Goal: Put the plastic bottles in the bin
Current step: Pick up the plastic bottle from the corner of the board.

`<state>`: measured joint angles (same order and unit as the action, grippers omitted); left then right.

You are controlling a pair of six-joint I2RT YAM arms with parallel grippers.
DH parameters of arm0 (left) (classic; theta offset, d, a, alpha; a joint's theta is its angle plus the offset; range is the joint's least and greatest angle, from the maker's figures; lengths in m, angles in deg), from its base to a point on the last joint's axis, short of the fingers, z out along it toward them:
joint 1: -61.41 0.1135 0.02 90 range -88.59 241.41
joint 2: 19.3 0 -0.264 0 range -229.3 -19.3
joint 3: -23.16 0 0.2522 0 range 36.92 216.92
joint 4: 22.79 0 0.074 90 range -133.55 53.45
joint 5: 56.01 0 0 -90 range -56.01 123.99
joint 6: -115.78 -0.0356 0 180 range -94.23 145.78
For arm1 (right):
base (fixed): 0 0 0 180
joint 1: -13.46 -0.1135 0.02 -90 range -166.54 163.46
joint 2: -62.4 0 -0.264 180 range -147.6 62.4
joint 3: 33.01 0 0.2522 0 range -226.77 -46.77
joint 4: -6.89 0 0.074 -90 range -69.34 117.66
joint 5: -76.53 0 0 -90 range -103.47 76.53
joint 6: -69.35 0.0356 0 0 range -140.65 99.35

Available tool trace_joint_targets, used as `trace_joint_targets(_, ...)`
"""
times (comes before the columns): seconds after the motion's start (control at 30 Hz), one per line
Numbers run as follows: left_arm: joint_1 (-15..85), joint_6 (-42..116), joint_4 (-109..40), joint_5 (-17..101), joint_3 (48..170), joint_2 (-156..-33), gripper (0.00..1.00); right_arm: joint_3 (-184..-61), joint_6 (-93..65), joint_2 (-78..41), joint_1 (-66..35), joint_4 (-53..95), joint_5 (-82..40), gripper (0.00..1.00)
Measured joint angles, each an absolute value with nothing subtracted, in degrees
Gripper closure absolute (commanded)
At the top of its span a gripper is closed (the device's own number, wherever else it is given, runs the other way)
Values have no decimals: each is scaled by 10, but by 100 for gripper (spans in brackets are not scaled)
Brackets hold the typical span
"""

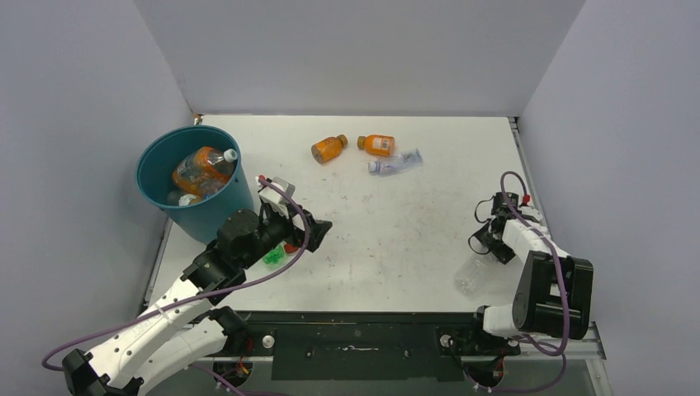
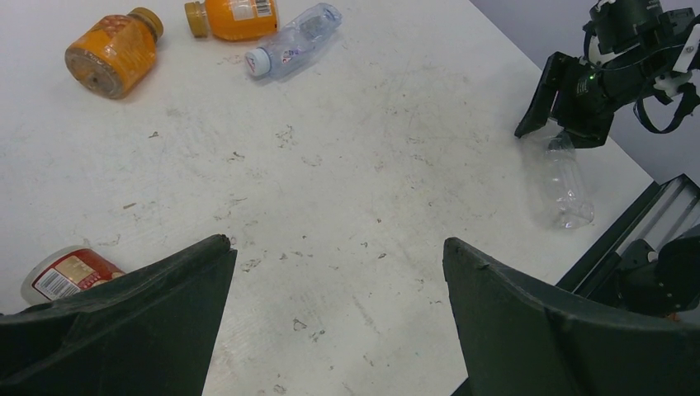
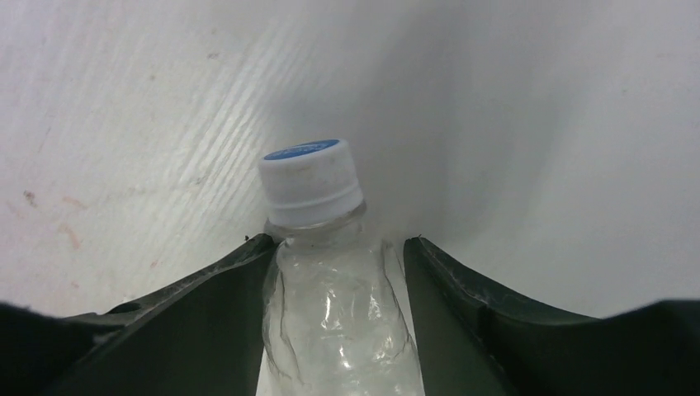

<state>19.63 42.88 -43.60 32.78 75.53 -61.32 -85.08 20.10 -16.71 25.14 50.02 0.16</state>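
The teal bin [image 1: 163, 161] stands at the far left with an orange bottle [image 1: 202, 169] and others inside. Two orange bottles [image 1: 328, 148] [image 1: 377, 144] and a clear blue-label bottle [image 1: 396, 162] lie at the back middle; they also show in the left wrist view [image 2: 111, 54] [image 2: 233, 15] [image 2: 293, 51]. A green bottle [image 1: 274, 257] lies under my left arm, and a red-labelled bottle [image 2: 66, 274] lies beside the left finger. My left gripper [image 1: 312, 231] [image 2: 337, 243] is open and empty. My right gripper [image 1: 489, 247] [image 3: 338, 243] is closing on the neck end of a clear white-capped bottle [image 1: 472, 274] [image 3: 334, 330] lying on the table.
The white table [image 1: 396, 223] is walled at the back and both sides. The right gripper and its bottle are close to the table's right and front edges. A black rail [image 1: 355, 318] runs along the near edge.
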Motion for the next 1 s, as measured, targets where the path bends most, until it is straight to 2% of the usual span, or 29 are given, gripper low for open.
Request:
trace_joint_targets(0.1,196,426,-436,328,755,-613,3,-845,202,-154,207,493,-8,50)
trace_joint_targets(0.23,196,424,-435,328,755,-609,3,-842,206,-78,74,456,-22,52)
trace_joint_targets(0.4,195,427,-423,332,755,-606,4,-781,193,101,-110,282,-43,51)
trace_joint_targets(0.57,194,449,-390,365,753,-611,4,-675,157,214,-219,123,-88,52)
trace_joint_targets(0.87,193,523,-327,464,747,-619,4,-539,80,256,-380,-89,-161,52)
trace_joint_targets(1.0,192,537,-293,506,744,-640,4,-533,63,234,-409,-152,-160,56)
